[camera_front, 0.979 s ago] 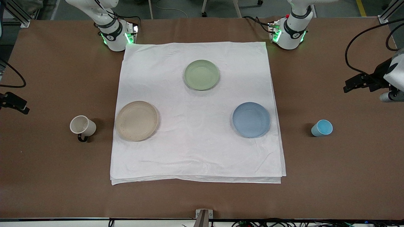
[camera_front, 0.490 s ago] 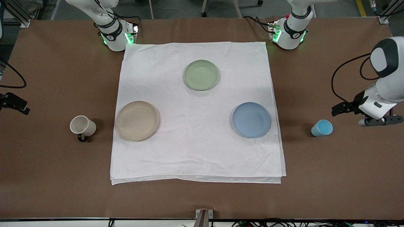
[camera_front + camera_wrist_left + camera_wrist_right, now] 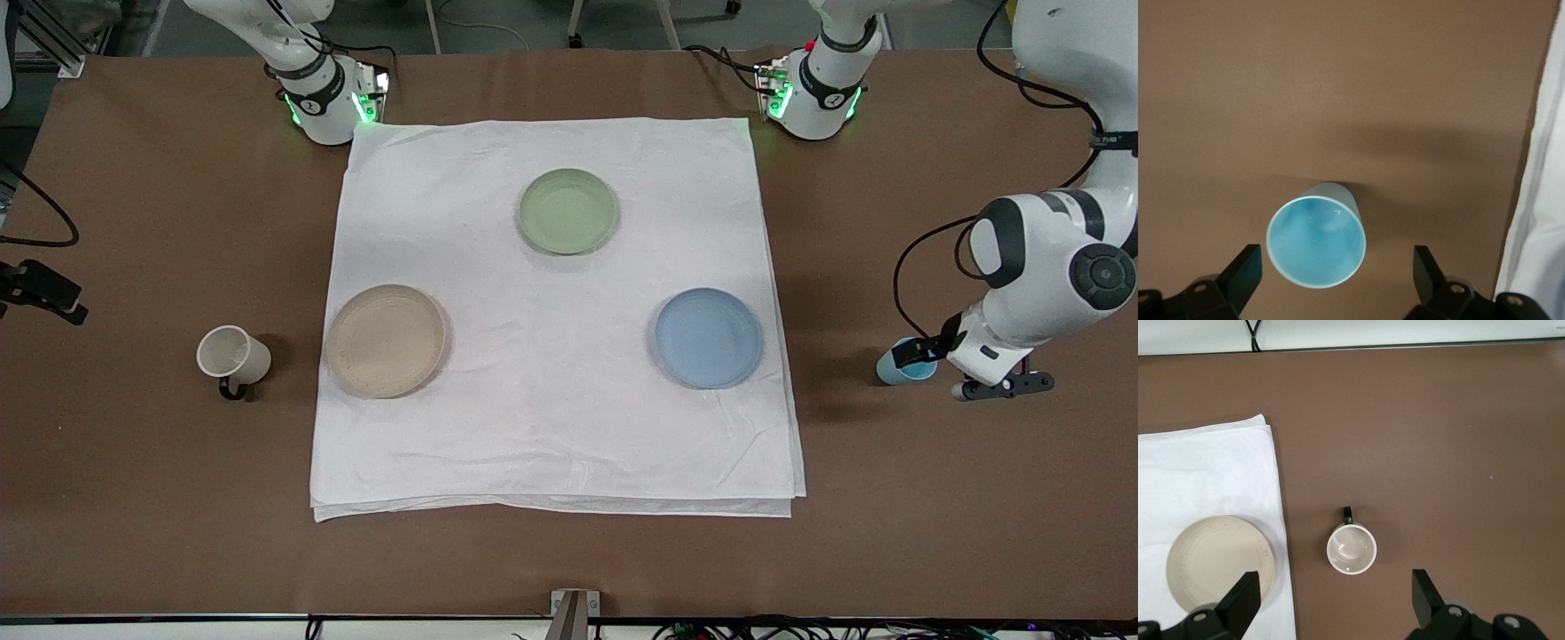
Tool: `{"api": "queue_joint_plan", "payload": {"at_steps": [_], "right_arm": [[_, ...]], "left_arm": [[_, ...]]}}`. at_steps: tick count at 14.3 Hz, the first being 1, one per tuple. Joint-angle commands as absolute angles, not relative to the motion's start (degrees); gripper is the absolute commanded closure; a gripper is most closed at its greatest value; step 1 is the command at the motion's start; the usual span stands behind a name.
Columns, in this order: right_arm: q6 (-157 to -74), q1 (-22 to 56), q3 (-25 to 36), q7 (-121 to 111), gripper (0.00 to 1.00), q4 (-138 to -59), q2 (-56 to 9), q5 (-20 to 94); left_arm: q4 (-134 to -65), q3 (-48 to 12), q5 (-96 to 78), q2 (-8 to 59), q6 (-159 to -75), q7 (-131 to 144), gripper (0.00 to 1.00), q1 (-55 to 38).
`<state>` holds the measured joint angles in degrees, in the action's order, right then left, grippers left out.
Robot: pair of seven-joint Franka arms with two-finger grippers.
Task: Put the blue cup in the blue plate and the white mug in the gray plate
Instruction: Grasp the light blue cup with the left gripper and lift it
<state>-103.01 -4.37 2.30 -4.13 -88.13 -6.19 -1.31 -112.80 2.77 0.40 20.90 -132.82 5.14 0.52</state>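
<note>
Table (image 3: 133, 489) w/ brown top, white cloth (image 3: 551, 427) spread mid-table. Three plates on the cloth, well apart. Taking the cloth's centre as clock hub in front view: green plate (image 3: 568, 212) at approx 12 o'clock, blue plate (image 3: 709, 337) at approx 3, gray plate (image 3: 385, 340) at approx 9. All three bare.

Blue cup (image 3: 896, 366) upright on bare tabletop, off the cloth, at 3 o'clock from the blue plate, toward the left arm's end of the table. Left wrist view looks straight down into it (image 3: 1316, 243): round rim, nothing inside, cloth edge (image 3: 1541, 220) off to one side.

Left gripper (image 3: 1337, 270) hangs low over the blue cup; in front view the wrist (image 3: 982, 351) covers part of the cup. Fingers (image 3: 1245, 272) spread wide, one each side of the cup w/ clear gap both sides, nothing gripped. Height above the rim hard to judge from these views, prob. just above.

White mug (image 3: 233, 356) upright on bare tabletop, at 9 o'clock from the gray plate, just off the cloth edge, dark handle pointing toward the front camera. Right wrist view shows mug (image 3: 1351, 549) and gray plate (image 3: 1219, 563) from well above.

Right gripper (image 3: 1331, 593) partly in front view at the left edge; fingers (image 3: 1241, 597) wide apart, holding nothing, high over the mug area. Right arm waits.
</note>
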Motion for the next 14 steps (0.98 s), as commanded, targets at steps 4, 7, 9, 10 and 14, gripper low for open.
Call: {"api": "queue_joint_plan", "payload": {"at_steps": [4, 7, 9, 10, 14], "right_arm": [[-103.09, -4.13, 2.29, -3.6, 0.0, -89.73, -5.54, -1.06], [-103.19, -3.69, 2.29, -3.43, 0.0, -89.39, -5.28, -0.62], [-101.87, -3.69, 2.02, -3.6, 0.0, -87.29, -3.7, -0.62], [-100.21, -3.69, 2.11, -3.78, 0.0, -84.75, -3.69, -0.62], [-97.56, -4.22, 2.64, -4.39, 0.0, -81.21, -4.13, -0.62]], "left_arm": [[-112.32, 2.72, 1.67, 23.99, -134.91, 9.76, 0.14, -1.14], [-112.67, 2.72, 1.67, 24.61, -135.0, 9.76, 0.32, -0.7], [-113.55, 2.72, 1.67, 24.61, -135.0, 9.84, 0.43, -0.7], [-113.99, 2.81, 1.67, 24.61, -135.0, 9.84, 0.54, -0.7], [-113.99, 2.81, 1.67, 24.7, -135.0, 9.84, 0.89, -0.44]]}}
